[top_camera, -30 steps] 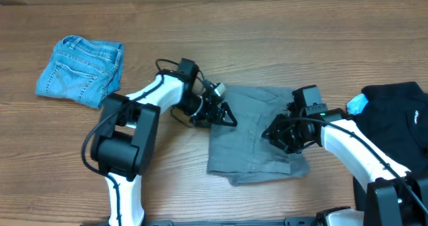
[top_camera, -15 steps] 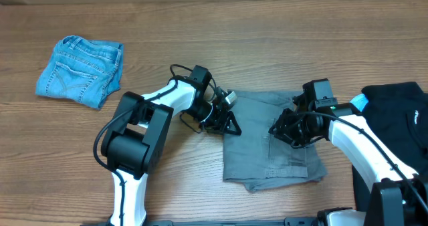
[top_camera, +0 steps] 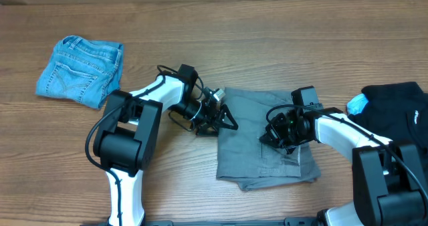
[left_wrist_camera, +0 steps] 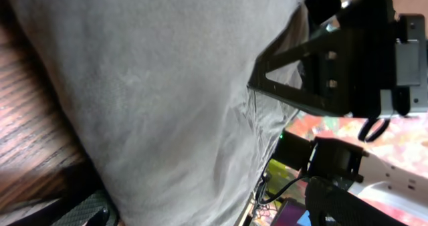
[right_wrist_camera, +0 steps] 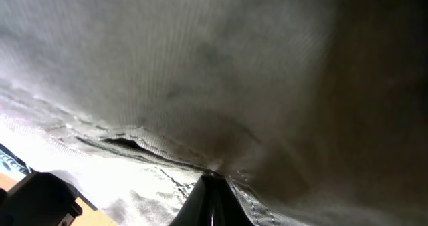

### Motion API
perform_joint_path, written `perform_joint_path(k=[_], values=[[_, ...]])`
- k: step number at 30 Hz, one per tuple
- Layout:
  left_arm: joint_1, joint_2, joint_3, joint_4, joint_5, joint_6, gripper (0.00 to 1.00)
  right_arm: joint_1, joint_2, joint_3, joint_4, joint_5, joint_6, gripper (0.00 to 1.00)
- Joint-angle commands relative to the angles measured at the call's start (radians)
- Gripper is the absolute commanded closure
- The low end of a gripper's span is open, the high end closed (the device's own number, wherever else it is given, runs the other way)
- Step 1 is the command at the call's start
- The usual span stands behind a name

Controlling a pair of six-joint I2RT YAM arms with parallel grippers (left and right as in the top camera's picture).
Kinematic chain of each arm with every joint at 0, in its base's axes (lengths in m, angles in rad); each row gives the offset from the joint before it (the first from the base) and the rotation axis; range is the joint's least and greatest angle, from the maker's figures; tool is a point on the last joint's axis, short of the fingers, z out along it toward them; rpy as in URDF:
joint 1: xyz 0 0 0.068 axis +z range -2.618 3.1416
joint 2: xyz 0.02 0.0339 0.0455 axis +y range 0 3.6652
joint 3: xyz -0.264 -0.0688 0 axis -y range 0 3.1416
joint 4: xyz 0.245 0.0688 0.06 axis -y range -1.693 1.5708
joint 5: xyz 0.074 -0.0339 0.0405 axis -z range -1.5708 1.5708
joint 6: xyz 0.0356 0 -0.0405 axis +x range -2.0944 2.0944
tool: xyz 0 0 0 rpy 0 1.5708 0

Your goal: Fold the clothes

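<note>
shorts: likely light, limp weave; take at an edge. left gripper spread across its left edge. right gripper on the cloth, closed.

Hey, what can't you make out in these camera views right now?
- Grip of left claw: too small overhead; cloth covers much of the left wrist view.
- Shape of black garment: cut off by overhead's right edge.
</note>
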State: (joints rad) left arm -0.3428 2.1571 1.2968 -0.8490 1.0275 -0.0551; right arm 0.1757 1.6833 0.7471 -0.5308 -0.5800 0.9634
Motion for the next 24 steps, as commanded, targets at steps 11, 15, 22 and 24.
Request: perform_joint_path(k=[11, 15, 22, 24], values=[[-0.169, 0.041, -0.034, 0.195, -0.262, -0.264, 0.41, 0.013, 0.076, -0.036, 0.006, 0.002, 0.028, 0.96], [-0.171, 0.041, -0.034, 0.195, -0.26, -0.263, 0.69, 0.013, 0.074, -0.035, -0.002, 0.001, -0.002, 0.96], [-0.1, -0.019, -0.022, 0.169, -0.277, -0.213, 0.83, 0.012, -0.001, -0.033, -0.075, -0.006, -0.068, 0.96], [-0.035, -0.087, -0.016, 0.17, -0.299, -0.192, 0.96, 0.012, -0.079, -0.029, -0.116, -0.006, -0.101, 0.96]])
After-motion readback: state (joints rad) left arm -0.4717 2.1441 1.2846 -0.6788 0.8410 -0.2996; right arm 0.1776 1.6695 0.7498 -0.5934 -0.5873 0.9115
